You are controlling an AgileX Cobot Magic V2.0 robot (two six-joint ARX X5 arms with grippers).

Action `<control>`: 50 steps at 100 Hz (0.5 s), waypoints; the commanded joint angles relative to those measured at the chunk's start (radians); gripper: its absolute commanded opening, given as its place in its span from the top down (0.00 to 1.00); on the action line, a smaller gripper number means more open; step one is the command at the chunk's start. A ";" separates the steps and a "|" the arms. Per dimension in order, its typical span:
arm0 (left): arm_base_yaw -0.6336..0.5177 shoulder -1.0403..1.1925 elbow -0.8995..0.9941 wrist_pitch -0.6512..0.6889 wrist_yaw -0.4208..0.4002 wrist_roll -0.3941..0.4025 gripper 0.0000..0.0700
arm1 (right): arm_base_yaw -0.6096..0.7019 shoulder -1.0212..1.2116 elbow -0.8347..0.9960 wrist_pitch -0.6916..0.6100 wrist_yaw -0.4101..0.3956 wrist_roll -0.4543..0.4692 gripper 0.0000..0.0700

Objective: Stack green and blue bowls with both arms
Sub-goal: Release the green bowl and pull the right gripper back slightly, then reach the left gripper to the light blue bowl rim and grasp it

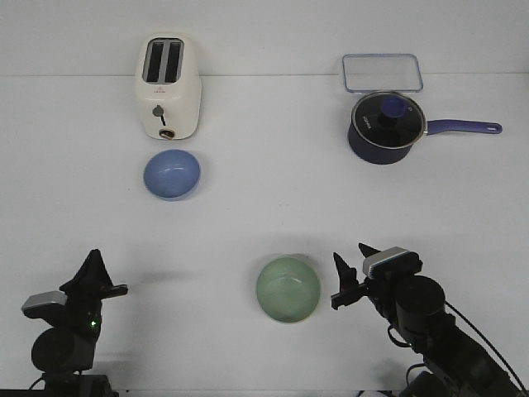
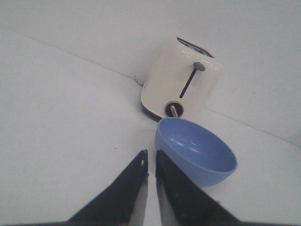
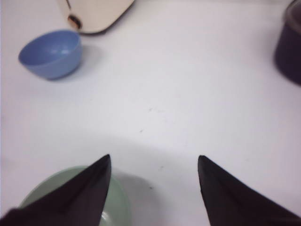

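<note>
The blue bowl (image 1: 172, 174) stands upright on the white table in front of the toaster, at the left; it also shows in the left wrist view (image 2: 197, 150) and the right wrist view (image 3: 51, 53). The green bowl (image 1: 288, 288) stands near the front, at the middle, and its rim shows in the right wrist view (image 3: 117, 202). My left gripper (image 1: 92, 258) is shut and empty at the front left, well short of the blue bowl (image 2: 151, 157). My right gripper (image 1: 351, 258) is open and empty just right of the green bowl (image 3: 154, 160).
A cream toaster (image 1: 168, 87) stands at the back left, just behind the blue bowl. A dark blue lidded saucepan (image 1: 387, 126) with its handle pointing right stands at the back right. A clear rectangular tray (image 1: 382, 73) lies behind it.
</note>
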 commanded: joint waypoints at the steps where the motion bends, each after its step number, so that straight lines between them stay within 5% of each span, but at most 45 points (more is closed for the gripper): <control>1: 0.001 0.098 0.111 -0.002 0.008 -0.036 0.98 | 0.008 -0.010 0.007 -0.013 0.005 -0.010 0.45; 16: 0.000 0.466 0.372 -0.123 0.097 0.066 0.95 | 0.008 -0.019 0.007 -0.026 0.026 -0.010 0.45; 32: 0.000 0.866 0.669 -0.252 0.204 0.126 0.39 | 0.008 -0.008 0.007 -0.024 0.027 -0.013 0.45; 50: 0.000 1.218 0.927 -0.351 0.221 0.128 0.38 | 0.008 -0.008 0.007 -0.026 0.039 -0.021 0.45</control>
